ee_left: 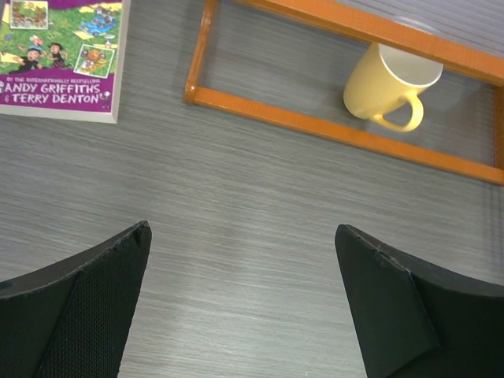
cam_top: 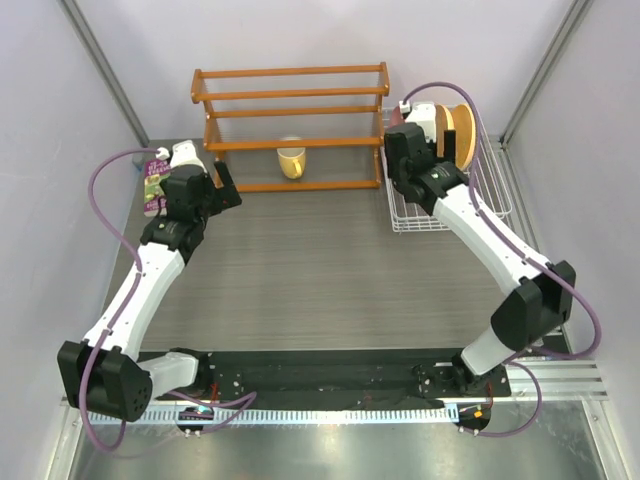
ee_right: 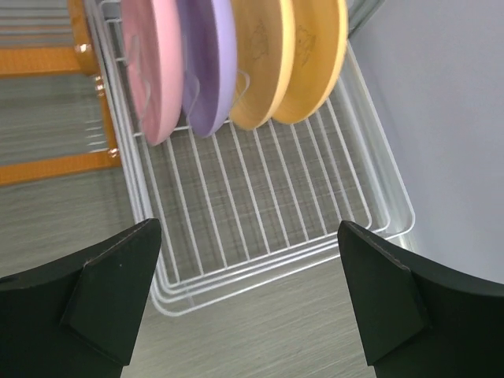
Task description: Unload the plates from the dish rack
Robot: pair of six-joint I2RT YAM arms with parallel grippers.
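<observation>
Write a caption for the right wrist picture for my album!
The open right gripper faces pink, lavender and orange-yellow plates standing on edge in the white dish rack.

Plates: pink plate (ee_right: 153,71), lavender plate (ee_right: 209,71), 2 orange-yellow plates (ee_right: 264,63), all look plastic, smooth, semi-matt w/ soft sheen; the orange ones carry a small printed mark. Dish rack (ee_right: 260,213): thin wire, white coated, glossy. Table (ee_left: 252,205): grey wood-grain laminate, matt, fine streaks. Shelf rack (ee_left: 339,130): wood, orange-brown, smooth satin finish. Mug (ee_left: 386,83): yellow, smooth, light sheen; ceramic vs plastic can't tell. Book (ee_left: 59,55): paper cover, printed, glossy. L gripper (ee_left: 242,230) fingers (ee_left: 87,307): black, matt, fine grainy texture. R gripper (ee_right: 248,227) fingers (ee_right: 102,299): black, matt, smoother. Arm shells (cam_top: 150,270): white plastic, glossy. Cables (cam_top: 100,190): purple, rubbery. Front rail (cam_top: 320,450): brushed metal.
</observation>
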